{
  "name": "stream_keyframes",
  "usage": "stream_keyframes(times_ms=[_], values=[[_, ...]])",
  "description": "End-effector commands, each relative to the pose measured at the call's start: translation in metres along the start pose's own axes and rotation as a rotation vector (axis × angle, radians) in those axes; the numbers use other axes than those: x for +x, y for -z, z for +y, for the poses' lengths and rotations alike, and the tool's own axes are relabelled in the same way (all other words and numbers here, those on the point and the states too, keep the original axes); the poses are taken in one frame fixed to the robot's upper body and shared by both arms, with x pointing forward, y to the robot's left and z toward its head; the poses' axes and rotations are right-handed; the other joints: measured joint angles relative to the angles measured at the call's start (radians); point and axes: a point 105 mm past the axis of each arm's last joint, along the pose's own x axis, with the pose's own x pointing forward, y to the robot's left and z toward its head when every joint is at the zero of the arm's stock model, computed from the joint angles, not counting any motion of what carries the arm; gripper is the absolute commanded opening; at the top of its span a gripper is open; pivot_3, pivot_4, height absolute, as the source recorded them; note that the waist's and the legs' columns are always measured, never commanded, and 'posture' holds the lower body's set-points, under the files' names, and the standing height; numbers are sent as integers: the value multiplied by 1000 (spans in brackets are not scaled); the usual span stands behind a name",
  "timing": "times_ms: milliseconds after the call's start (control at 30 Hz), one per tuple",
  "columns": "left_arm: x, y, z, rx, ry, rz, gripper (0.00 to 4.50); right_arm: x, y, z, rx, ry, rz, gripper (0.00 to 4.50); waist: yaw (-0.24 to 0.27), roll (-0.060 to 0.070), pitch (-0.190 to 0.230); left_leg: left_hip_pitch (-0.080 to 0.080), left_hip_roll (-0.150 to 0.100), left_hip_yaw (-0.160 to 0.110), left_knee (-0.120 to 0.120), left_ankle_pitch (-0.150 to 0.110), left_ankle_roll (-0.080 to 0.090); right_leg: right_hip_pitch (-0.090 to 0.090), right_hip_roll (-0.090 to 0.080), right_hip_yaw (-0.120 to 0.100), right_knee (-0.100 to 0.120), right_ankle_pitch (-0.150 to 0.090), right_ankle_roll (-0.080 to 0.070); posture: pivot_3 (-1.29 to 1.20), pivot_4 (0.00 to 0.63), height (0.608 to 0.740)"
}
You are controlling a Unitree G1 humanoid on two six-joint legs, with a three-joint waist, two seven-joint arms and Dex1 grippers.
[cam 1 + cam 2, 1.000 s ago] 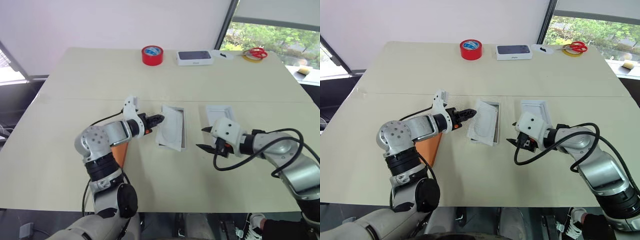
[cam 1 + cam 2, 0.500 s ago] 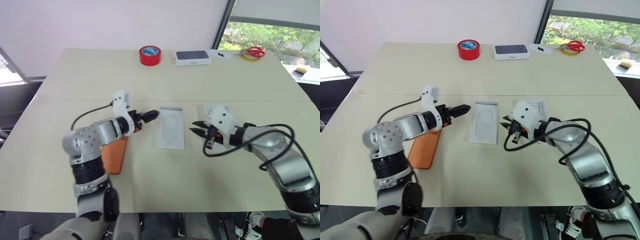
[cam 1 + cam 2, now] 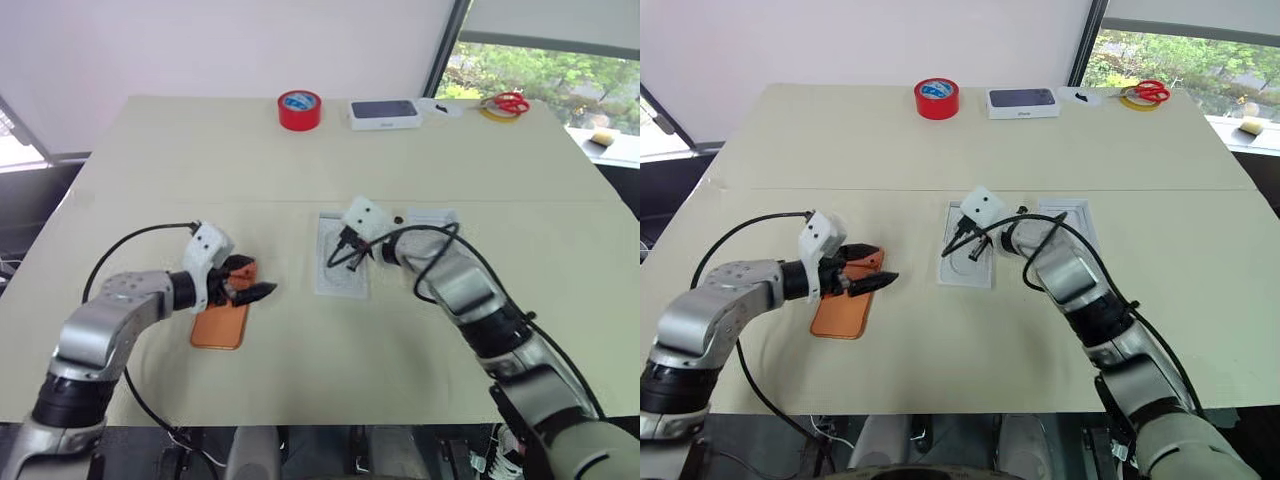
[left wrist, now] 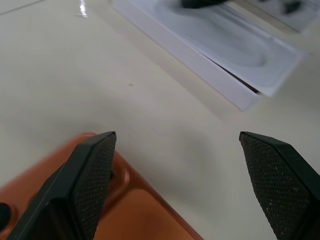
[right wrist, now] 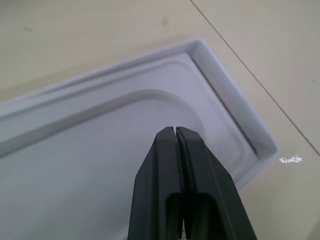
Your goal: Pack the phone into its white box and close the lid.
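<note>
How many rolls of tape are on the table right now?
2. A red tape roll sits at the far edge, left of the white box with the dark blue face. A yellow tape roll lies at the far right under the red-handled scissors. Others may be hidden.

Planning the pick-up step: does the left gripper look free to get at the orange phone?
Probably yes. The left gripper is open and hovers right over the phone, which lies flat on the table with nothing on it.

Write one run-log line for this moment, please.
left pincer: open, above phone | right pincer: shut, over white box | phone: on table, not packed
</note>
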Motion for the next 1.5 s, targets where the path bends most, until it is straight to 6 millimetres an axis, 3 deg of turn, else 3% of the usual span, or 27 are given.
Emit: stream_keyframes(times_ms=[33, 267, 500, 633, 700, 867, 1133, 1367, 1500], values=[[-8, -16, -12, 64, 48, -67, 4138, 4, -8, -14, -35, 68, -11, 77, -5, 0, 0, 0, 0, 0, 0, 0, 0, 0, 0, 0, 0, 0, 0, 0, 150, 730], [-10, -15, -13, 50, 19, -72, 4138, 10, -13, -19, -75, 116, -38, 77, -8, 0, 0, 0, 0, 0, -1, 0, 0, -1, 0, 1, 1, 0, 0, 0, 150, 730], [-14, -16, -1, 19, -47, -86, 4138, -2, -33, -8, -132, 85, -149, 77, -8, 0, 0, 0, 0, 1, -1, 0, 0, -2, 0, 2, 3, 0, 0, 0, 150, 730], [-30, -19, 27, -97, -193, -109, 4138, -20, -54, 26, -126, -66, -273, 77, -8, 0, 0, 0, 1, 0, -1, -1, 1, -3, 0, 2, 4, 0, 0, 0, 150, 730], [-42, -10, 44, -215, -281, -75, 4319, -29, -60, 52, -122, -188, -308, 27, -8, 0, 0, 0, 1, -2, -1, -2, 4, -3, 0, 2, 5, 0, 0, 0, 150, 730], [-73, 16, 52, -336, -417, 16, 4319, -30, -55, 93, -157, -370, -267, 27, -15, 0, 0, 0, 1, -2, -1, -2, 4, -4, 0, 2, 5, 0, 0, 0, 150, 730], [-83, 41, 33, -579, -400, 76, 4319, -20, -50, 126, -222, -519, -190, 27, -7, -1, 0, 0, 0, -2, -1, -2, 4, -8, -1, 2, 5, 0, 0, 0, 150, 730], [-47, 48, -13, -638, -200, 144, 4319, -15, -47, 146, -251, -575, -160, 27, -7, 0, -1, 1, 0, -2, -1, -2, 3, -8, -1, 2, 6, 0, 0, 0, 150, 730], [-34, 43, -25, -654, -135, 129, 4319, -14, -46, 145, -236, -566, -147, 27, -3, 0, -2, 2, -1, -3, -1, -2, 3, -6, -2, 2, 6, 0, 0, 0, 150, 730]])
